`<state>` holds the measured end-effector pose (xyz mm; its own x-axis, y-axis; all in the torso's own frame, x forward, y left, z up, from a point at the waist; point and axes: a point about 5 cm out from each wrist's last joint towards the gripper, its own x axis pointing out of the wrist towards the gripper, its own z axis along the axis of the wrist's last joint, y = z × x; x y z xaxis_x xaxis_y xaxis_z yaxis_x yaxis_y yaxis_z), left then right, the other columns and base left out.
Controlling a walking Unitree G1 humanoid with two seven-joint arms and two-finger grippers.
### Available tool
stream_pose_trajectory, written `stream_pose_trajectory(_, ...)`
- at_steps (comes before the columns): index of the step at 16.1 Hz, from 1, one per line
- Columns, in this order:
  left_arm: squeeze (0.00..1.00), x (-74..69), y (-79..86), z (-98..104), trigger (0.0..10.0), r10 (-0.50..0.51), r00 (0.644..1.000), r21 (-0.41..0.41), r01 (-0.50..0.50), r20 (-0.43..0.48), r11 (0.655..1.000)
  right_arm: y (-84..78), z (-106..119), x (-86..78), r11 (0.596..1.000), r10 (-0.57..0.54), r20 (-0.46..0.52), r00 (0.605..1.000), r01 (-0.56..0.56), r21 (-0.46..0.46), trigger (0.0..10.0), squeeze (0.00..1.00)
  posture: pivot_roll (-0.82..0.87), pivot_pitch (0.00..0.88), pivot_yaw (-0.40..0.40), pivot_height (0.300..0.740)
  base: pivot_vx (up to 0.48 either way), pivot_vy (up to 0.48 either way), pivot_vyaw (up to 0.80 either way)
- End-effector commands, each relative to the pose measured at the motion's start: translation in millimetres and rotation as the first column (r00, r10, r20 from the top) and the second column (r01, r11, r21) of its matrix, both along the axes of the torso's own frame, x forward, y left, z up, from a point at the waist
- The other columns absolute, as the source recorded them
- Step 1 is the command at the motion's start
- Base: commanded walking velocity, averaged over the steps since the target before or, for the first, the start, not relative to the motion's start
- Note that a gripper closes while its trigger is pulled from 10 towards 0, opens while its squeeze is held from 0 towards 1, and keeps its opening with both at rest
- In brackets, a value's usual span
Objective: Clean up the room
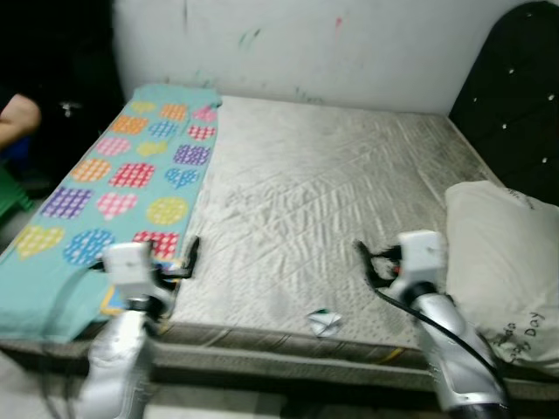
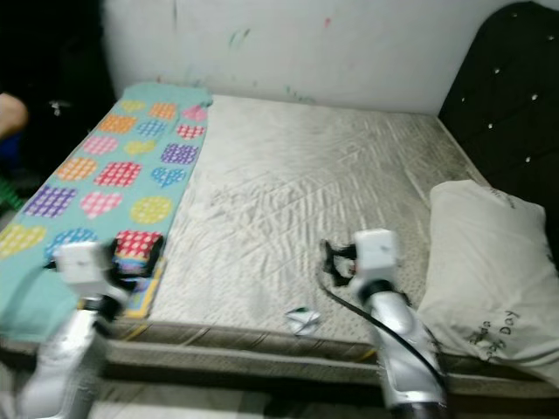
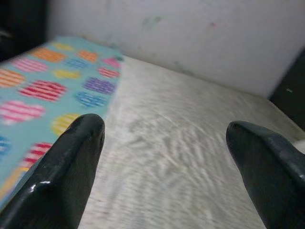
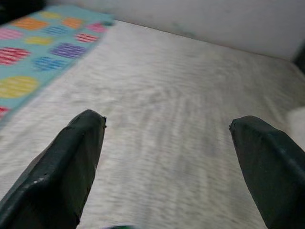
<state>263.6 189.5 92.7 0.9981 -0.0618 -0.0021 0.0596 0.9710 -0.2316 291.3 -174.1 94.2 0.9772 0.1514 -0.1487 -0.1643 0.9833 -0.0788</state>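
Lying on bare mattress (image 1: 332, 201): teal blanket (image 1: 113, 192), pillow (image 1: 498, 262) (wrapper (image 1: 324, 322) too)

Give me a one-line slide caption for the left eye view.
Both open grippers, left and right, hover over a bare mattress beside a heart-patterned blanket and pillow.

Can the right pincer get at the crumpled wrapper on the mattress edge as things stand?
Probably yes. The right pincer is open above bare mattress, the wrapper lies just below and nearer the robot, and nothing sits between.
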Motion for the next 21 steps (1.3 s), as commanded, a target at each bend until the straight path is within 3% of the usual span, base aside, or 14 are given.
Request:
stream_pose_trajectory(1, 0.0, 2.0, -9.7, 1.7, 10.0, -0.025, 1.0, -0.009, 0.025, 0.011, 1.0, -8.9, 4.7, 1.2, 1.0, -0.023, 0.016, 1.0, 0.023, -0.015, 10.0, 0.0, -0.09, 0.004, -0.035, 0.74, 0.0, 0.0, 0.0)
stream_pose_trajectory(8, 0.0, -0.2, -14.0, 4.5, 10.0, -0.071, 0.997, -0.016, 0.071, 0.039, 0.997, -8.0, 4.4, 0.7, 1.0, -0.018, 0.02, 1.0, 0.019, -0.011, 10.0, 0.0, -0.09, 0.0, -0.033, 0.74, 0.0, 0.0, 0.0)
stream_pose_trajectory(21, 0.0, 0.7, -13.0, 3.7, 10.0, -0.078, 0.997, -0.005, 0.078, 0.029, 0.997, -9.4, 4.3, 0.1, 1.0, -0.027, 0.022, 0.999, 0.027, -0.013, 10.0, 0.0, -0.09, 0.004, -0.028, 0.74, 0.241, 0.0, -0.04)
